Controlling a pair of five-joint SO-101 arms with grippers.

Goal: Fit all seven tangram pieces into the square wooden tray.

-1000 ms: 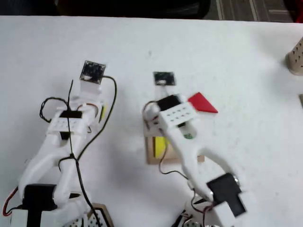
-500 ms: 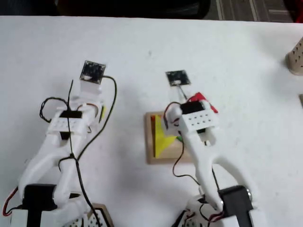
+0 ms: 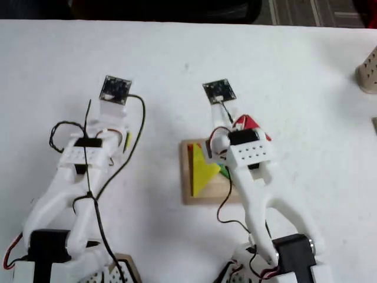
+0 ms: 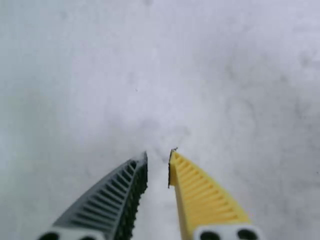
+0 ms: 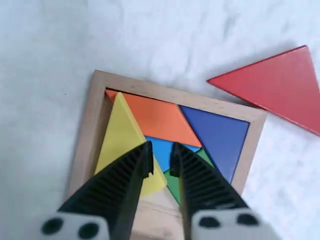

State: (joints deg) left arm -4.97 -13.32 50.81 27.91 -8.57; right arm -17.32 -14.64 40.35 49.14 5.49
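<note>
tray [image 3: 187, 177]: square, wooden, centre of the high view, sides roughly parallel to the frame edges. Flat on the counter [image 3: 294, 65].
yellow triangle [image 3: 203, 171]: in the tray. Long edge lies along the tray's left wall and its long axis runs up-down in the frame. One sharp tip points at the upper left corner, the square corner points right.
orange piece [image 5: 157, 117]: against the far wall, beside the yellow triangle.
dark blue triangle [image 5: 217, 135]: in the far corner next to the orange piece, narrowing toward the arm.
light blue piece [image 5: 161, 145], green piece [image 5: 174, 181]: mid-tray, partly hidden by the fingers. Shapes unclear.
red triangle [image 3: 250, 122]: outside the tray, flat on the counter just off its upper right corner, half under the arm. One sharp tip points along the tray's far rim. Can't tell whether it touches the rim.
right end effector [image 5: 161, 150]: over the tray's middle. Fingers nearly together with a narrow slit between them, gripping nothing.
left end effector [image 4: 157, 159]: over bare counter in the left half of the high view, well apart from the tray. Same narrow slit, nothing held.
counter: white, matte, faintly mottled.
room: dark band along the top edge of the high view, striped floor [image 3: 306, 12] at upper right, tan perforated object [image 3: 368, 73] at the right edge.
</note>
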